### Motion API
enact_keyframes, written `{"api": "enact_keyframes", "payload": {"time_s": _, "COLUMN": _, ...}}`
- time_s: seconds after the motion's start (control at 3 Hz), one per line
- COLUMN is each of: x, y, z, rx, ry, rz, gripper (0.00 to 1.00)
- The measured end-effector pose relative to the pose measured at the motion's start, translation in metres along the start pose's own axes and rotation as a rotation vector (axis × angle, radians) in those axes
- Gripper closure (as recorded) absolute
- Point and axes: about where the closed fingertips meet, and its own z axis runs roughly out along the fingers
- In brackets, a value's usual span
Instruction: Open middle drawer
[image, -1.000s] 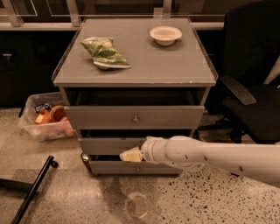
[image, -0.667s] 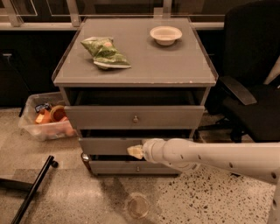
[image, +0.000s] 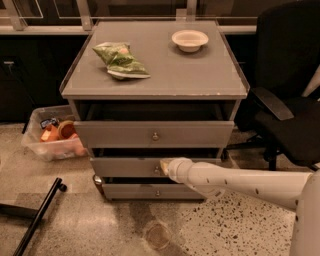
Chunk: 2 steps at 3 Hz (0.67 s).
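The gripper (image: 164, 165) has crept down and to the right over the last second. It now sits against the front of the middle drawer (image: 120, 167), below the middle of the bench's (image: 165, 75) front edge and touching or just beside the knob (image: 157, 170). It is not yet clamped on the knob, because the jaws are still closing. The arm (image: 235, 180) reaches in from the right, below the bench's front right corner. The drawer front itself has not shifted. It lies back under the top drawer (image: 125, 134), which stands out a little. So the approach looks finished and the pull not yet begun. The next move would need a sure hold on the knob, then a straight draw away from the front edge.
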Motion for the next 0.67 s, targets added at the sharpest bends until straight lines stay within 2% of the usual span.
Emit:
{"api": "enact_keyframes", "payload": {"time_s": 0.33, "x": 0.000, "y": -0.020, "z": 0.021, "rx": 0.034, "ry": -0.050, "rz": 0.038, "gripper": 1.00}}
{"api": "enact_keyframes", "payload": {"time_s": 0.67, "x": -0.005, "y": -0.040, "z": 0.039, "rx": 0.064, "ry": -0.101, "rz": 0.066, "gripper": 1.00}}
